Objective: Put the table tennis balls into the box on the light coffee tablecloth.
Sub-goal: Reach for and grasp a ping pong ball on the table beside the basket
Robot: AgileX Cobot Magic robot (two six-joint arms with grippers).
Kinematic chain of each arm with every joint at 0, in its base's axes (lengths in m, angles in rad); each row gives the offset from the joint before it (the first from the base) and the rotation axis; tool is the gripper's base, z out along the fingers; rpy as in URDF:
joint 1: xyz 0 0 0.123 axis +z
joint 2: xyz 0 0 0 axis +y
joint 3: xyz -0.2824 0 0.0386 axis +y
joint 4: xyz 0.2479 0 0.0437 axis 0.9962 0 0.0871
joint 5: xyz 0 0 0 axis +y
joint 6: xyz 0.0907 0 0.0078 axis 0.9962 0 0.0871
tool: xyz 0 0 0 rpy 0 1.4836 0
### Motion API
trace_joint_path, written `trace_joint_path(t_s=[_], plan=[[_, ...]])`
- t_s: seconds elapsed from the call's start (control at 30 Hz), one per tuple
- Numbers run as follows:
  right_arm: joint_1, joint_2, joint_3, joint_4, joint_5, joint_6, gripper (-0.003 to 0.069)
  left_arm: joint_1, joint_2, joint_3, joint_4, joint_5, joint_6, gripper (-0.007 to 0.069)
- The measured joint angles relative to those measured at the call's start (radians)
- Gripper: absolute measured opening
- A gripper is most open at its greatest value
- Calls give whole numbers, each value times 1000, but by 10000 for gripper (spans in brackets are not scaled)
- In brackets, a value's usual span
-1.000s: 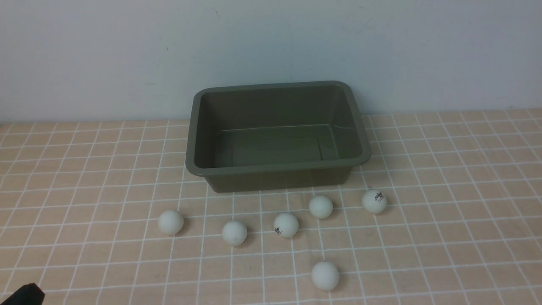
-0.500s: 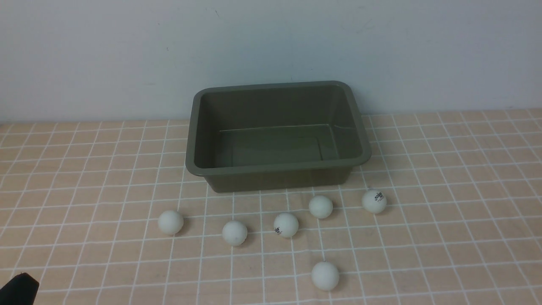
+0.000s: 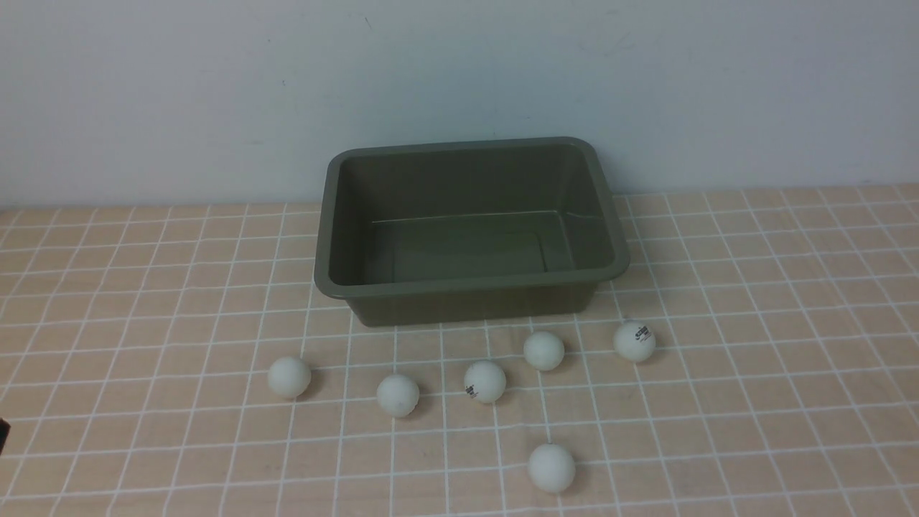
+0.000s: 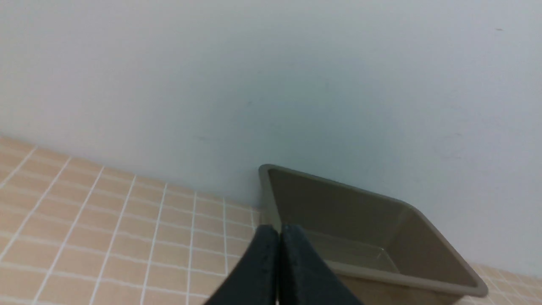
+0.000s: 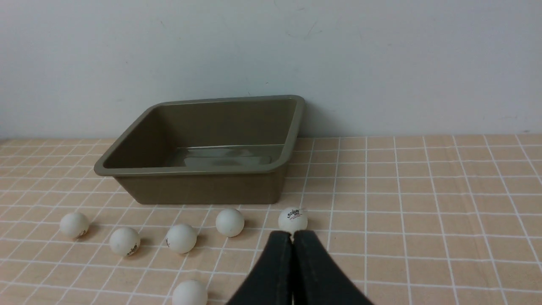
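Note:
The olive-green box (image 3: 467, 286) stands empty at the back middle of the light coffee tablecloth (image 3: 761, 301). Several white table tennis balls lie on the cloth in front of it: one at the left (image 3: 289, 377), one at the right with a dark logo (image 3: 635, 341), one nearest me (image 3: 551, 467), the others between. My left gripper (image 4: 279, 229) is shut and empty, with the box (image 4: 364, 271) well ahead of it. My right gripper (image 5: 293, 234) is shut and empty, its tips high above the table, well away from the logo ball (image 5: 293, 219). The box (image 5: 190, 170) also shows there.
A plain pale wall (image 3: 459, 79) rises right behind the box. Only a dark sliver of my left arm (image 3: 2, 435) shows at the left edge of the front view; my right arm is out of that view.
The dark part of my left arm at the bottom left corner of the front view has risen and slid left, almost out of view. The balls and box have not moved.

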Motion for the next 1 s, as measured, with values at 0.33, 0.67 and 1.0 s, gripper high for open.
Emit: trace_joint_path(t_s=[0.33, 0.67, 1.0], plan=[[0, 113, 4, 392, 68, -465, -11, 0, 285, -260, 107, 436, 188, -43], [0, 265, 5, 514, 76, -610, -11, 0, 638, -449, 134, 539, 301, -8], [0, 273, 5, 376, 76, -612, -11, 0, 1086, -655, 129, 581, 399, 261]])
